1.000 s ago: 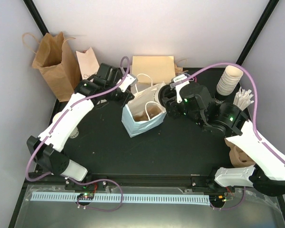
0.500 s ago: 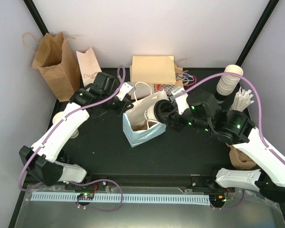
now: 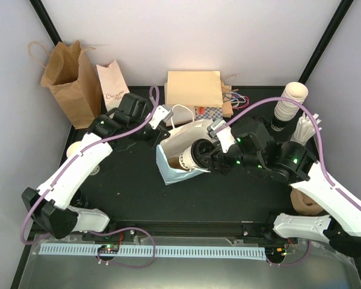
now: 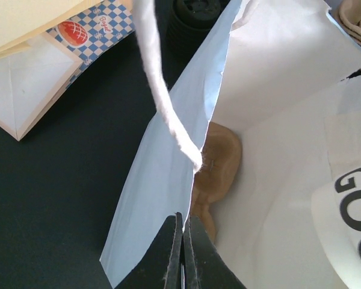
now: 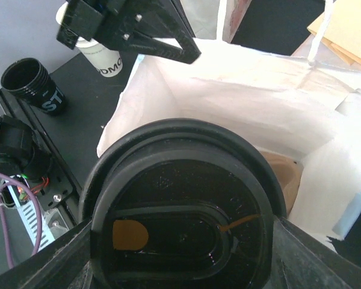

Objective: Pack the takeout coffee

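Gently tip the takeout coffee (image 3: 189,158) upright before lowering it. Your right gripper (image 3: 206,158) clamps it, base-first, in the mouth of the white bag (image 3: 182,129), and your left gripper (image 4: 182,241) is closed on the bag's rim. The top view shows the cup nearly sideways. The right wrist view shows only its black lid (image 5: 183,232).

Top external: fixed, high, behind arm bases; looks down and forward over black table (image 3: 132,186); widest view, whole workspace in frame.
Left wrist: very near; looks down past left gripper (image 4: 182,218) at rim and inside of white bag (image 4: 271,138).
Right wrist: very near; faces into same bag mouth; takeout coffee (image 5: 180,180) lid-first toward lens, fills lower frame.
Shared: bag in all three; left gripper also in right wrist view.
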